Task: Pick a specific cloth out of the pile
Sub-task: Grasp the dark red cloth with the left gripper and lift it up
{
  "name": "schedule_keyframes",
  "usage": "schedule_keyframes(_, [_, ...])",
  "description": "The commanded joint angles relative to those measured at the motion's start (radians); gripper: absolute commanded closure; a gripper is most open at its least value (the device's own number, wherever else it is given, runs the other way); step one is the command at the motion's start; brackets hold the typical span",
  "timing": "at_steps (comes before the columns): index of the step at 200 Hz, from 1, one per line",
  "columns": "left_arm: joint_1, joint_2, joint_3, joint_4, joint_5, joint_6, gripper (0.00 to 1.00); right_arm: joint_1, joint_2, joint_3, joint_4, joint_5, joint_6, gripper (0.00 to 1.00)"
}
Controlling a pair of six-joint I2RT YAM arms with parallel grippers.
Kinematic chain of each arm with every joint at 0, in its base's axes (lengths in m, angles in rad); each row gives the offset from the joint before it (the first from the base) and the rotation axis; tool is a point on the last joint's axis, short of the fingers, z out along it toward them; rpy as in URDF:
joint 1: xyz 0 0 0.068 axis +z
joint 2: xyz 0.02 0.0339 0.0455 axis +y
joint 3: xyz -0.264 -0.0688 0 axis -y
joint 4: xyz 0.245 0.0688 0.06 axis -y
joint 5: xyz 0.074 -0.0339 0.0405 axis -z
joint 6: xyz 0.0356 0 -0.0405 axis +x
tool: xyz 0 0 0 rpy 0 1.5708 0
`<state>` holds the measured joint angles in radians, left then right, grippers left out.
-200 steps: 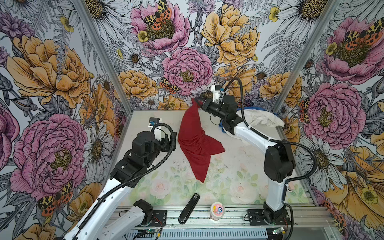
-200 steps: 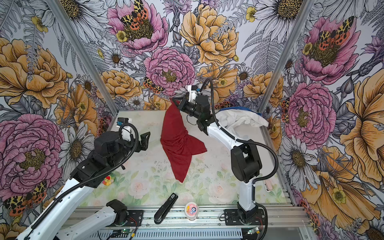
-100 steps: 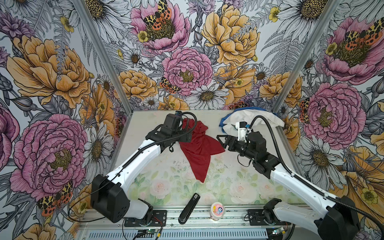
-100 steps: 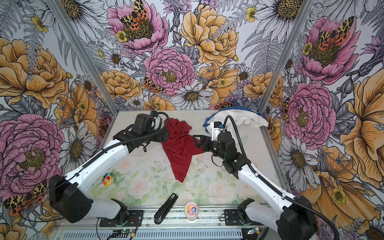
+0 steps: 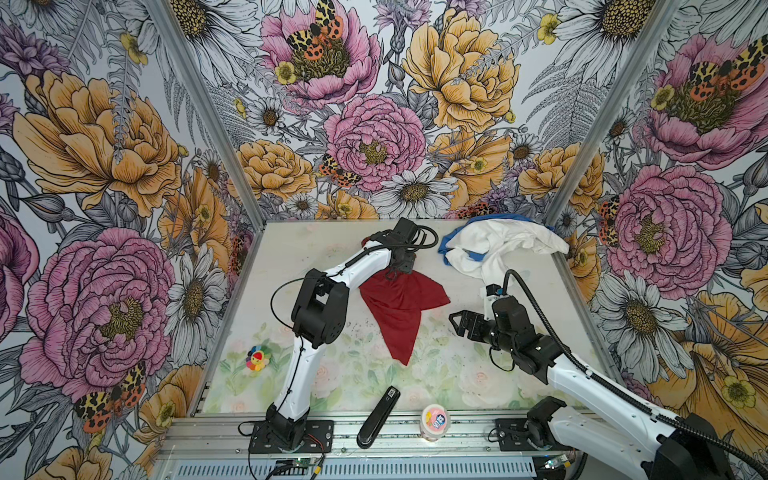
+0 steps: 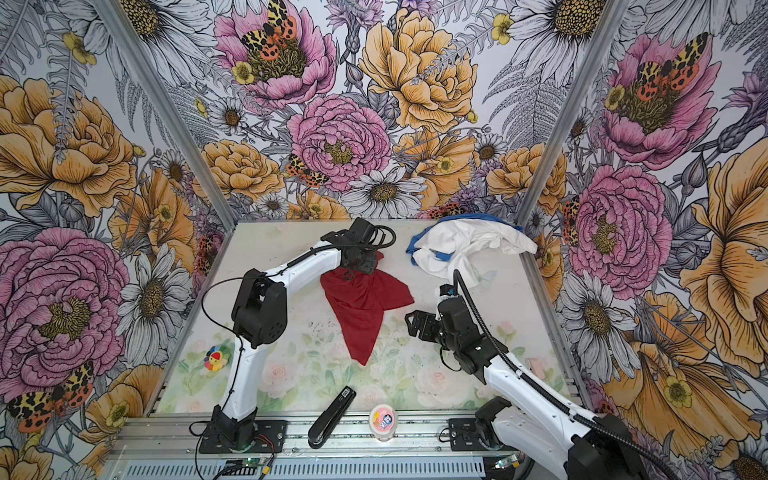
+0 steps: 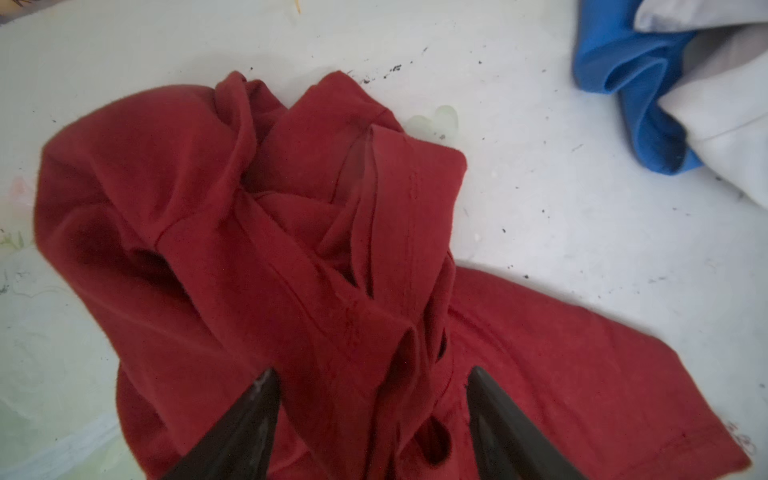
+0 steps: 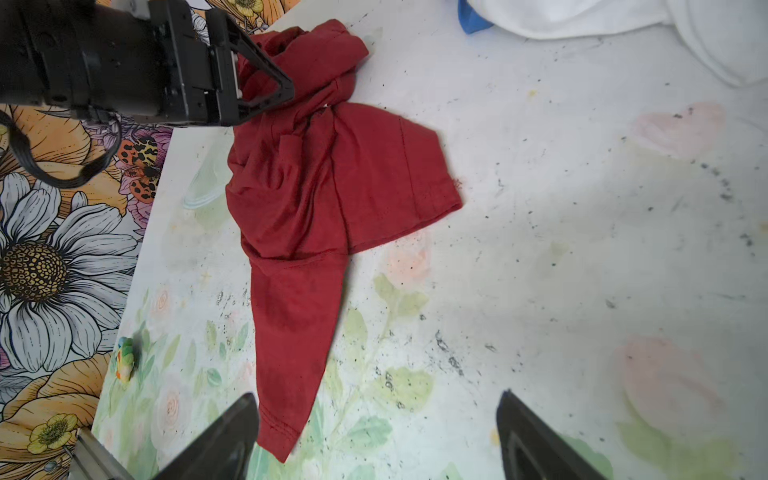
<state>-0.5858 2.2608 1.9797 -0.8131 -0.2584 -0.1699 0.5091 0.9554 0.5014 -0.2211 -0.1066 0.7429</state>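
Dark red, thin, wrinkled cloth (image 5: pixel 399 307) lies crumpled on the pale floral-printed tabletop (image 5: pixel 478 374) in both top views. It is well apart from the pile (image 5: pixel 498 245) of white and royal blue garments in the far right corner. My left gripper (image 5: pixel 401 268) is down on the cloth's bunched far end. My right gripper (image 5: pixel 456 324) is near the cloth's right flap, clear of it. Left wrist view: my fingers (image 7: pixel 249 415) stand apart astride a raised fold of the cloth (image 7: pixel 291 249), tips on the fabric; I cannot tell if they press it. Right wrist view: my fingers (image 8: pixel 224 436) are spread wide with bare tabletop between them. The cloth's (image 8: pixel 316 187) pointed end lies just beside one finger.
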Motion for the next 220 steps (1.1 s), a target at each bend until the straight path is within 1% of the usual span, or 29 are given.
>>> schedule_keyframes(1, [0.001, 0.015, 0.080, -0.040, -0.129, 0.017, 0.47, -0.004, 0.029, 0.064, 0.011, -0.022, -0.043, 0.10])
schedule_keyframes(6, [0.002, 0.020, 0.090, -0.040, -0.139, 0.022, 0.53, -0.006, 0.036, 0.073, 0.012, -0.031, -0.046, 0.10])
schedule_keyframes(9, [0.003, 0.020, 0.095, -0.040, -0.142, 0.026, 0.59, -0.006, 0.040, 0.077, 0.012, -0.033, -0.047, 0.10])
schedule_keyframes(10, [0.003, 0.021, 0.096, -0.041, -0.144, 0.027, 0.59, -0.006, 0.042, 0.079, 0.012, -0.034, -0.048, 0.10])
schedule_keyframes(11, [0.002, 0.021, 0.098, -0.041, -0.144, 0.028, 0.63, -0.005, 0.042, 0.080, 0.012, -0.035, -0.049, 0.10])
schedule_keyframes(15, [0.004, 0.019, 0.105, -0.042, -0.151, 0.032, 0.70, -0.005, 0.046, 0.083, 0.014, -0.038, -0.051, 0.10])
schedule_keyframes(36, [0.006, -0.021, 0.129, -0.057, -0.190, 0.059, 1.00, -0.005, 0.055, 0.104, 0.022, -0.040, -0.061, 0.10])
schedule_keyframes(54, [0.013, -0.099, 0.140, -0.058, -0.221, 0.081, 1.00, -0.005, 0.061, 0.121, 0.028, -0.040, -0.071, 0.10])
schedule_keyframes(87, [0.041, -0.270, 0.186, -0.057, -0.216, 0.095, 1.00, -0.006, 0.097, 0.157, 0.055, -0.061, -0.086, 0.10])
schedule_keyframes(120, [0.075, -0.384, 0.312, -0.054, -0.254, 0.121, 1.00, -0.005, 0.153, 0.199, 0.082, -0.094, -0.093, 0.10])
schedule_keyframes(145, [0.103, -0.382, 0.475, -0.035, -0.278, 0.163, 1.00, -0.005, 0.178, 0.210, 0.112, -0.114, -0.084, 0.10])
schedule_keyframes(155, [0.102, -0.367, 0.552, -0.009, -0.313, 0.194, 1.00, -0.006, 0.180, 0.212, 0.123, -0.119, -0.079, 0.10])
schedule_keyframes(180, [0.114, -0.299, 0.773, 0.075, -0.394, 0.343, 1.00, -0.006, 0.169, 0.208, 0.143, -0.119, -0.056, 0.10])
schedule_keyframes(188, [0.130, -0.325, 0.749, 0.146, -0.395, 0.372, 1.00, -0.005, 0.162, 0.206, 0.144, -0.117, -0.053, 0.10])
schedule_keyframes(200, [0.162, -0.378, 0.696, 0.232, -0.372, 0.380, 1.00, -0.005, 0.150, 0.201, 0.144, -0.112, -0.048, 0.10])
schedule_keyframes(220, [0.218, -0.411, 0.702, 0.296, -0.297, 0.379, 1.00, -0.005, 0.140, 0.194, 0.145, -0.107, -0.046, 0.10])
